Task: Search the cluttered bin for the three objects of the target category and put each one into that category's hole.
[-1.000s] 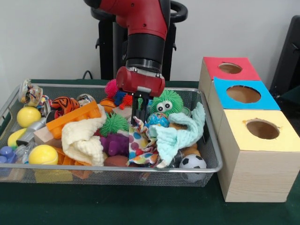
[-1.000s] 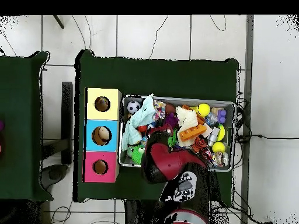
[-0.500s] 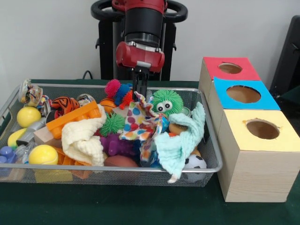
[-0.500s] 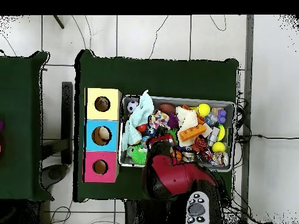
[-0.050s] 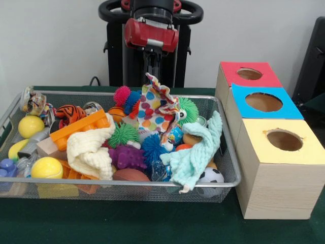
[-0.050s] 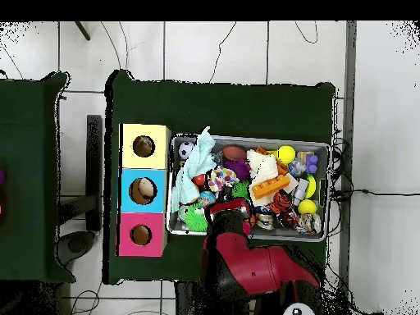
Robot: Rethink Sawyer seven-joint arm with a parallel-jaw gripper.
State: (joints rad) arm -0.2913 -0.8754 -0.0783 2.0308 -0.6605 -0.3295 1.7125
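Note:
My gripper point(image 5: 150, 74) hangs above the back of the wire bin point(image 5: 127, 183), shut on the top corner of a white cloth with coloured polka dots point(image 5: 155, 104). The cloth dangles from the fingers, and its lower edge reaches the toys and partly covers a green fuzzy toy point(image 5: 190, 109). In the overhead view the cloth point(image 6: 220, 178) shows just beyond the red arm point(image 6: 238, 250), which hides the fingers. A mint cloth point(image 5: 195, 150) and a pale yellow cloth point(image 5: 89, 150) lie in the bin. To the right stand the red point(image 5: 249, 73), blue point(image 5: 263, 101) and yellow point(image 5: 284, 140) hole boxes.
The bin is crowded with balls, spiky toys, an orange block point(image 5: 81, 126), a purple toy point(image 5: 127, 156), a soccer ball point(image 5: 208, 176) and a brown football point(image 5: 127, 175). In the overhead view the boxes point(image 6: 143, 190) line the bin's left side. A dark object stands at the right edge point(image 5: 312, 61).
The gripper has risen up and back with the polka-dot cloth, pulling it out of the pile. The mint cloth has slumped, and a blue spiky ball now shows.

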